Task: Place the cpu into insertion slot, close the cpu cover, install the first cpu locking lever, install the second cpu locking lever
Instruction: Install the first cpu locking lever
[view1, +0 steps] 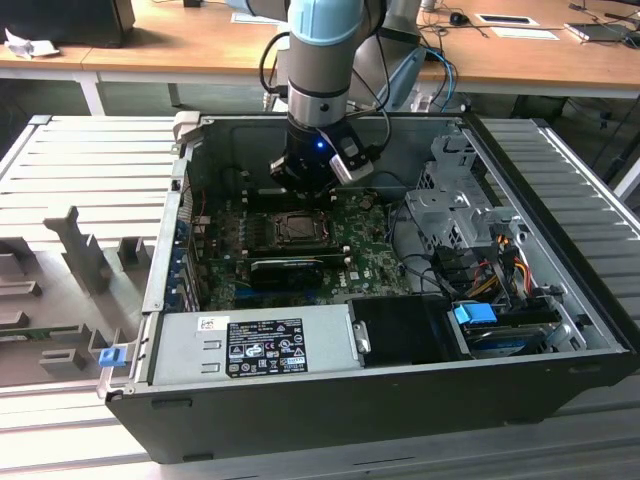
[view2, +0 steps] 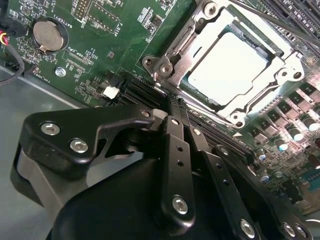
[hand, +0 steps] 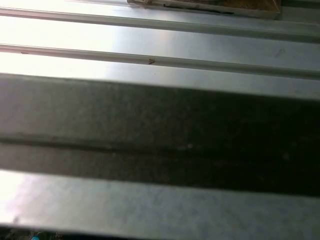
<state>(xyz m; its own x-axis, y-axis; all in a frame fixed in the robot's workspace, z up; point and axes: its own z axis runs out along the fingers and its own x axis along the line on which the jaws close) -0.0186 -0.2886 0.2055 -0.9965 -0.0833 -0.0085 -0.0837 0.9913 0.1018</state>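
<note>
Black steel computer case (view1: 400, 400) lies open on the ribbed bench (view1: 90, 160), its green motherboard (view1: 370, 262) facing up so the arm can reach down. Near its middle, the cpu (view2: 230, 65) sits in its socket with the cpu cover (view2: 186, 46) shut around it. Just beside the socket's edge hovers the tool (view2: 172, 107), fingers pressed together, holding nothing. A coin battery (view2: 48, 35) lies well apart.

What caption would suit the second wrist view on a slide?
Gripper poised at the edge of the socket, cpu seated under the cpu cover on the green motherboard.
</note>
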